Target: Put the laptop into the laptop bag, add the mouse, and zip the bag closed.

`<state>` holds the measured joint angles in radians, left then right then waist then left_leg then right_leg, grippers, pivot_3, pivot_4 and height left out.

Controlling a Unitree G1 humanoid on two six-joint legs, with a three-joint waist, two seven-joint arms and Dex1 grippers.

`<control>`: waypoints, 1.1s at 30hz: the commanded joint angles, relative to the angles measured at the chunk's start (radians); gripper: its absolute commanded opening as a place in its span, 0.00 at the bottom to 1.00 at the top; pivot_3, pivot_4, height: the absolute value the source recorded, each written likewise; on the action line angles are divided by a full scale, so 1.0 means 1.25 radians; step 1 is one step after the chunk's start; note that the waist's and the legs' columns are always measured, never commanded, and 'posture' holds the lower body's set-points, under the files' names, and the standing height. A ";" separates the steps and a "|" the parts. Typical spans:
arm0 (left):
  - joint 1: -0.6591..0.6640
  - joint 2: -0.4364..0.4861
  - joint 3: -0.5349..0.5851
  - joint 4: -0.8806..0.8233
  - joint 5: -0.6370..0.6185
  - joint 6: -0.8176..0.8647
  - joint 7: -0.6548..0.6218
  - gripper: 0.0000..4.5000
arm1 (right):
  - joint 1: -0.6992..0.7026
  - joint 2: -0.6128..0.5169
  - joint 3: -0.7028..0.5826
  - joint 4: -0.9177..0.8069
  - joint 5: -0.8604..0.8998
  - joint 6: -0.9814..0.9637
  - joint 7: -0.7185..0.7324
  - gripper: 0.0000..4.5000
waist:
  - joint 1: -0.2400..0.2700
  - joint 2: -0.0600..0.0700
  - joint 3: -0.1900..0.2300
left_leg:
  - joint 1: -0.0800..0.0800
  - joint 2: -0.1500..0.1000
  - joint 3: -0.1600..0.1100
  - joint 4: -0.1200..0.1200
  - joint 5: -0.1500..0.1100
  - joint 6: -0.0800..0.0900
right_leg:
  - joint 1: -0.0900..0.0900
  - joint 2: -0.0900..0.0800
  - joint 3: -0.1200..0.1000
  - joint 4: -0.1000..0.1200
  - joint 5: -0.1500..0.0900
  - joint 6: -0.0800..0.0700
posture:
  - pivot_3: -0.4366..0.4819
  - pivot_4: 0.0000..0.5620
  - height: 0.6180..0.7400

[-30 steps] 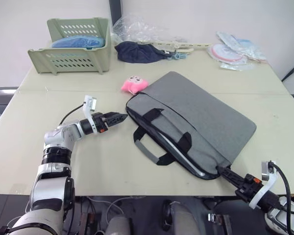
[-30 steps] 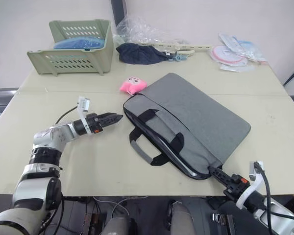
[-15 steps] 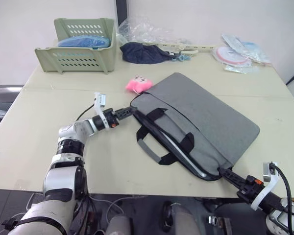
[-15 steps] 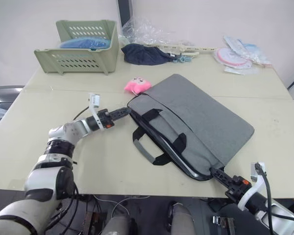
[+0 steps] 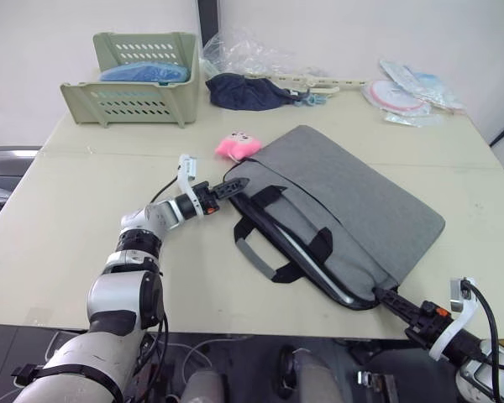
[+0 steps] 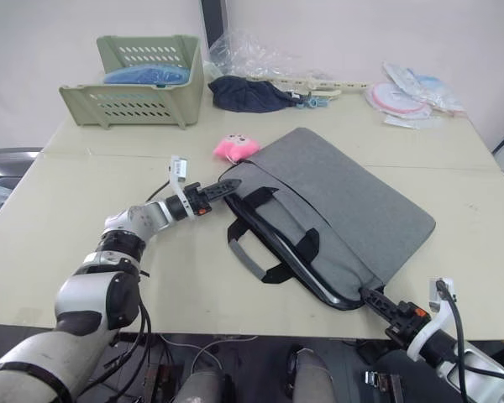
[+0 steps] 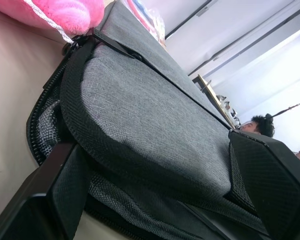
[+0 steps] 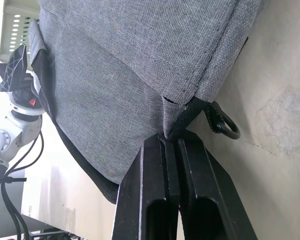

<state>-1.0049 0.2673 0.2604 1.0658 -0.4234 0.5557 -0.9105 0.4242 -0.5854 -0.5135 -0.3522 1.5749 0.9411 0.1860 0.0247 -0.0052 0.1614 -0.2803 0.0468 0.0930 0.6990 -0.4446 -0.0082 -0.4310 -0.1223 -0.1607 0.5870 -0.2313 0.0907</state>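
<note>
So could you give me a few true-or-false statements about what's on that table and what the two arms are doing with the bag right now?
1. The grey laptop bag lies flat on the table. True.
2. The pink plush toy sits inside the green basket. False: it lies on the table at the bag's far corner, beside the left end effector.
3. The right end effector is shut on the bag's near corner. True: the right wrist view shows its fingers pressed together there.
4. The bag is zipped closed. False: its long edge by the handles gapes open.
5. The left end effector's fingers are clamped tight together. False: in the left wrist view they stand apart at the bag's open corner.
</note>
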 commanded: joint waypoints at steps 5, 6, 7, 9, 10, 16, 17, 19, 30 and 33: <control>-0.003 -0.014 0.016 0.027 0.002 0.006 0.005 1.00 | 0.008 0.003 0.030 -0.009 -0.019 0.005 -0.005 0.01 | -0.001 0.000 -0.001 | 0.000 0.000 0.000 0.000 0.000 0.000 | 0.000 0.000 0.000 0.000 0.000 0.000 | 0.48 0.27 1.00; -0.003 -0.012 0.017 0.028 0.005 0.001 0.016 0.94 | 0.008 0.003 0.030 -0.009 -0.020 0.005 -0.004 0.00 | -0.001 0.000 -0.002 | 0.000 0.000 0.000 0.000 0.000 0.000 | 0.000 0.000 0.000 0.000 0.000 0.000 | 0.48 0.27 1.00; -0.002 -0.011 0.017 0.028 0.007 -0.002 0.023 0.88 | 0.008 0.003 0.030 -0.009 -0.021 0.005 -0.004 0.00 | -0.001 -0.001 -0.002 | 0.000 0.000 0.000 0.000 0.000 0.000 | 0.000 0.000 0.000 0.000 0.000 0.000 | 0.48 0.27 1.00; -0.002 -0.010 0.016 0.027 0.009 -0.003 0.021 0.71 | 0.008 0.003 0.031 -0.008 -0.022 0.004 -0.003 0.00 | -0.001 -0.001 -0.002 | 0.000 0.000 0.000 0.000 0.000 0.000 | 0.000 0.000 0.000 0.000 0.000 0.000 | 0.48 0.27 1.00; -0.002 -0.010 0.014 0.027 0.009 -0.003 0.015 0.59 | 0.008 0.003 0.031 -0.008 -0.023 0.004 -0.002 0.00 | -0.001 -0.001 -0.002 | 0.000 0.000 0.000 0.000 0.000 0.000 | 0.000 0.000 0.000 0.000 0.000 0.000 | 0.48 0.27 1.00; -0.004 -0.010 0.016 0.032 0.010 -0.004 0.007 0.01 | 0.008 0.005 0.033 -0.007 -0.026 0.004 0.002 0.00 | -0.002 -0.001 -0.003 | 0.000 0.000 0.000 0.000 0.000 0.000 | 0.000 0.000 -0.001 -0.001 0.000 0.000 | 0.48 0.27 1.00; -0.004 -0.010 0.016 0.032 0.010 -0.004 0.005 0.01 | 0.009 0.005 0.033 -0.007 -0.027 0.004 0.003 0.00 | -0.002 -0.001 -0.003 | 0.000 0.000 0.000 0.000 0.000 0.000 | 0.000 0.000 -0.001 -0.001 0.000 0.000 | 0.48 0.27 1.00; -0.004 -0.010 0.016 0.032 0.009 -0.003 0.004 0.01 | 0.009 0.005 0.033 -0.008 -0.026 0.003 0.004 0.00 | -0.002 -0.001 -0.003 | 0.000 0.000 0.000 0.000 0.000 0.000 | 0.000 0.000 -0.001 -0.001 0.000 0.000 | 0.48 0.27 1.00; 0.003 0.001 -0.001 0.020 0.027 0.002 0.007 0.01 | 0.006 -0.003 0.028 -0.004 -0.036 0.003 0.014 0.00 | -0.002 -0.001 -0.003 | 0.000 0.000 0.000 0.000 0.000 0.000 | 0.000 0.000 -0.001 -0.001 0.000 0.000 | 0.48 0.27 1.00; 0.013 0.015 -0.002 -0.005 0.024 0.021 -0.001 0.01 | 0.003 -0.013 0.020 0.001 -0.031 0.008 0.017 0.00 | -0.003 -0.001 -0.003 | 0.000 0.000 0.000 0.000 0.000 0.000 | 0.000 0.000 -0.001 -0.001 0.000 0.000 | 0.48 0.27 1.00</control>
<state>-1.0027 0.2758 0.2649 1.0838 -0.4012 0.5656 -0.9035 0.4162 -0.5879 -0.4994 -0.3529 1.5514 0.9378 0.1975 0.0205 -0.0065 0.1578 -0.2807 0.0471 0.0928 0.6983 -0.4450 -0.0076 -0.4313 -0.1222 -0.1614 0.5858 -0.2312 0.0907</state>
